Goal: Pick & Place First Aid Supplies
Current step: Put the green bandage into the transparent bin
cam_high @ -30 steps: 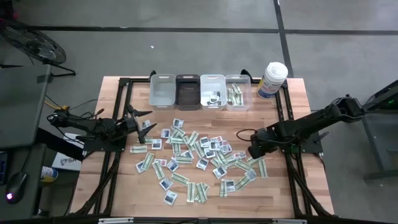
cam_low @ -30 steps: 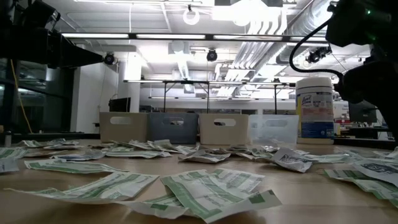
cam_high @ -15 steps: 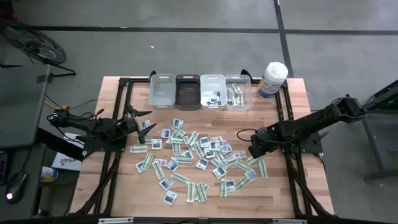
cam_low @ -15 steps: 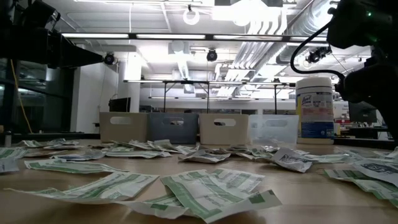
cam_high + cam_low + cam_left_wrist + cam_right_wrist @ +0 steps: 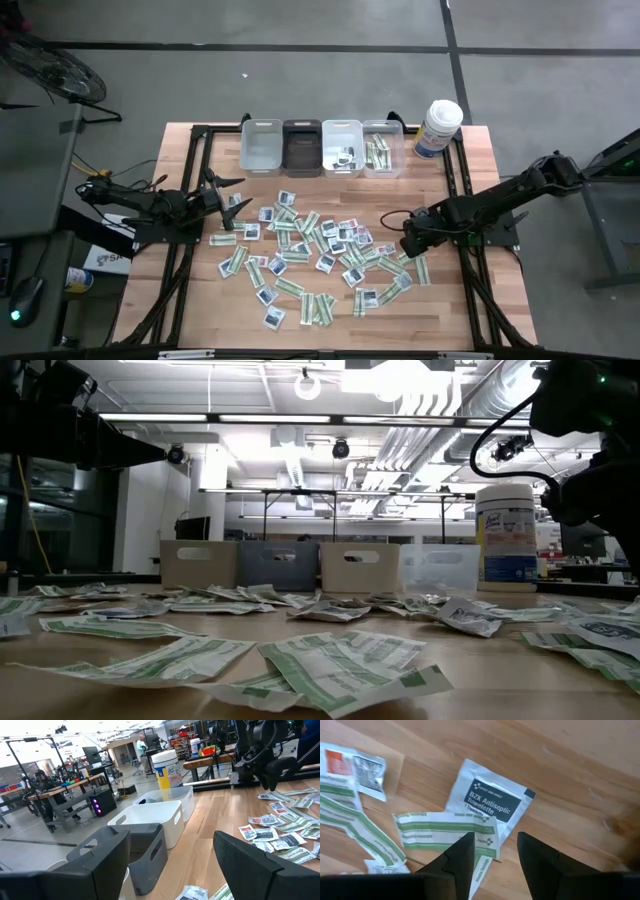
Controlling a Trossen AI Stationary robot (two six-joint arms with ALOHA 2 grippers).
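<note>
- Right wrist view: right gripper part-open, empty, above green strip packet overlapping antiseptic towelette packet.
- Risk: double pick, or slipping off flat paper.
- Left gripper wide open, empty, well clear of that strip.

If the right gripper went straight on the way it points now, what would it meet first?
Most likely the green-and-white strip packet lying over the white antiseptic packet; the right gripper points down at them with open jaws.

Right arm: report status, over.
Right gripper low over the packets, jaws open, empty, straddling a green-striped packet lying on a white antiseptic packet. Left gripper open, waiting at the table's left. Nothing blocking.
</note>
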